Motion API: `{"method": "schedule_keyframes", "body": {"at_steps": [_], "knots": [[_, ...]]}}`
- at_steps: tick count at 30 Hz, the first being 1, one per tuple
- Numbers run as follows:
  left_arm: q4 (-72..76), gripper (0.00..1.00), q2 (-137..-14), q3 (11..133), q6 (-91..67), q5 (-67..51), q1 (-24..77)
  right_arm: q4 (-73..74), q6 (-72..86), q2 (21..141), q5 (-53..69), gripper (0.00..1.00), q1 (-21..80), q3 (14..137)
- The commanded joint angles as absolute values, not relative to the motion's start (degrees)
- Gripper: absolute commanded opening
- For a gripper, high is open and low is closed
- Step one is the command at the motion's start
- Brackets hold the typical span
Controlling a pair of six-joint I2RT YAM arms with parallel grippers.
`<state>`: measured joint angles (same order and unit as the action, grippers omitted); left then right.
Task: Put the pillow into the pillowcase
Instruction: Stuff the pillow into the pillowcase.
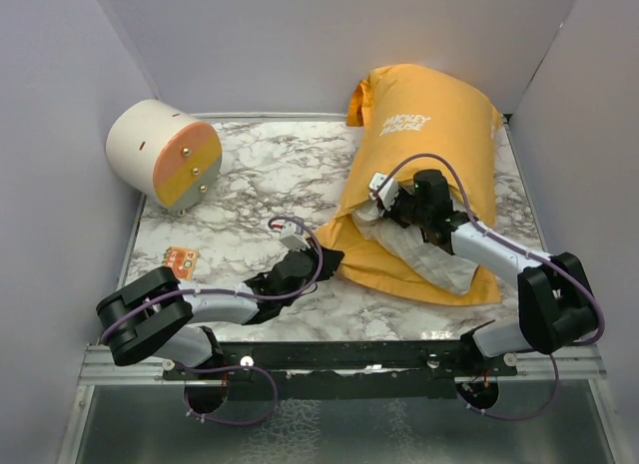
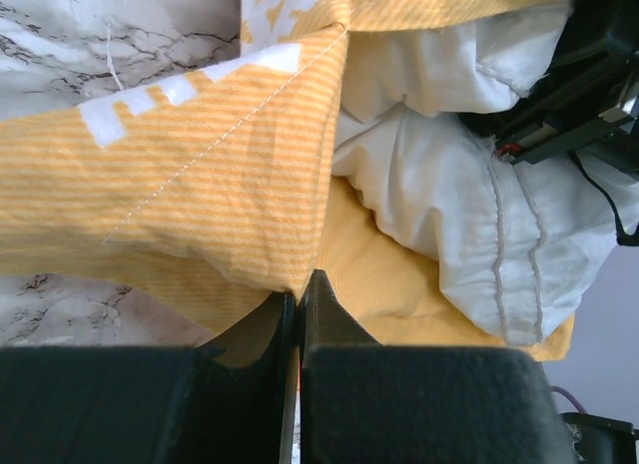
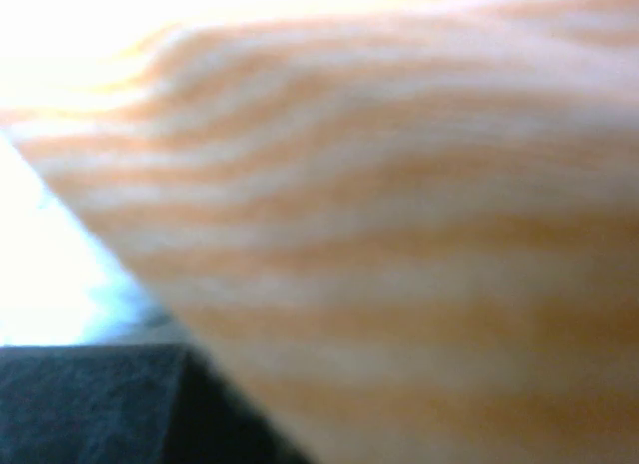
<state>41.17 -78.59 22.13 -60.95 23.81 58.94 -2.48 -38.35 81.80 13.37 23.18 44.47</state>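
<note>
My left gripper point(image 1: 325, 256) is clenched on the near-left corner of the pillowcase point(image 1: 429, 135) at its open mouth. In the left wrist view, my left gripper point(image 2: 300, 302) has its two dark jaws pressed together on the striped orange-yellow cloth of the pillowcase point(image 2: 220, 185), right where the hem folds to a point.

The pillow point(image 1: 424, 254) lies mostly inside the pillowcase on the right half of the marble table point(image 1: 260, 175). Its rumpled white near end bulges out of the opening towards my arms, resting on the lower flap of the case. The white "MICKEY MOUSE" lettering faces up on the far, filled part. From the left wrist, the pillow point(image 2: 439, 215) shows its stitched seam beside the orange lining.

My right gripper point(image 1: 384, 203) sits at the upper lip of the opening, against the pillow where it meets the cloth. Its jaws are closed, but I cannot tell whether any fabric is caught between them. The right wrist view is a blur of orange stripes pressed close, with one dark finger point(image 3: 90, 404) at the lower left.

A cream-and-orange cylinder point(image 1: 165, 153) lies at the far left of the table, well apart from the pillowcase. A small orange card point(image 1: 181, 261) lies near my left arm.
</note>
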Motion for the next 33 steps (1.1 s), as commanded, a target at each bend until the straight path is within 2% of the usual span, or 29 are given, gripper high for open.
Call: {"method": "schedule_keyframes", "body": {"at_steps": [1, 7, 10, 14, 18, 24, 30, 33], "knots": [[37.7, 0.0, -77.6, 23.5, -61.6, 21.1, 59.5, 5.9, -34.6, 84.0, 15.6, 0.01, 19.8, 46.9], [34.4, 0.34, -73.2, 25.6, -59.4, 19.8, 60.0, 5.5, -34.2, 84.9, 16.3, 0.01, 19.8, 46.3], [32.7, 0.38, -70.8, 26.9, -57.7, 19.7, 60.2, 5.5, -34.2, 84.7, 16.5, 0.01, 19.8, 46.5], [36.7, 0.4, -72.6, 28.7, -57.6, 17.1, 60.3, 5.6, -33.8, 84.2, 17.3, 0.01, 19.8, 47.1], [42.7, 0.4, -81.9, 33.1, -59.8, 13.4, 60.5, 5.8, -33.6, 83.7, 17.2, 0.01, 19.8, 47.8], [51.0, 0.41, -95.0, 35.5, -65.1, 21.9, 62.2, 5.9, -32.8, 82.5, 16.7, 0.01, 19.8, 49.0], [40.1, 0.4, -104.2, 44.0, -72.3, 28.5, 64.1, 6.3, -32.3, 82.1, 17.2, 0.01, 19.8, 49.9], [36.3, 0.41, -106.3, 43.9, -78.0, 30.5, 65.4, 6.4, -32.5, 81.1, 16.8, 0.01, 19.7, 50.6]]}}
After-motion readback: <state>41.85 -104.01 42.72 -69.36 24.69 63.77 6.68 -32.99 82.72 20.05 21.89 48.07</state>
